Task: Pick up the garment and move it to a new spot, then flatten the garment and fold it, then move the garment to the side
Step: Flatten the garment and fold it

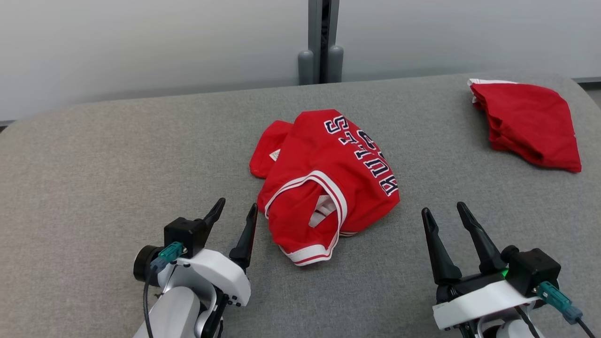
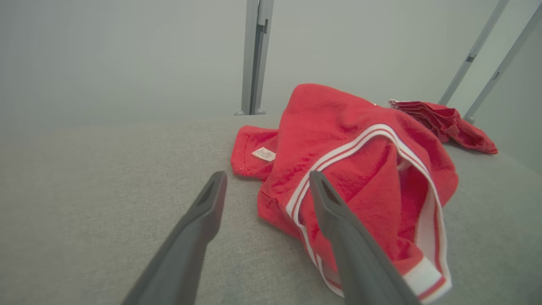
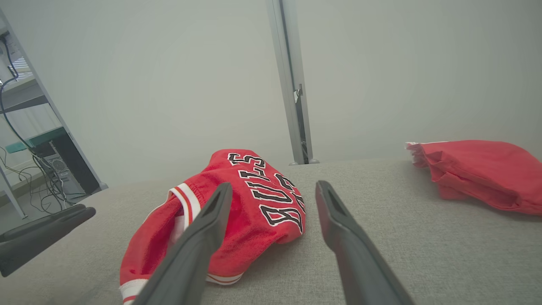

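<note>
Trouble is sitting in the crumple: the red garment is lying bunched in the middle of the grey bench, with its striped trim and an opening folded over each other. A pinch from either side may be catching one layer and dragging the rest, or gathering several into a knot that is going to resist flattening. A wide carry rightward is also risking a brush with another red cloth lying at the far right corner. The left hand is standing spread wide and holding nothing. Its inner finger is just beside the garment's near-left edge, and I cannot tell whether it is touching. The right hand is likewise spread and empty, hovering near the garment's right side, apart from it.
</note>
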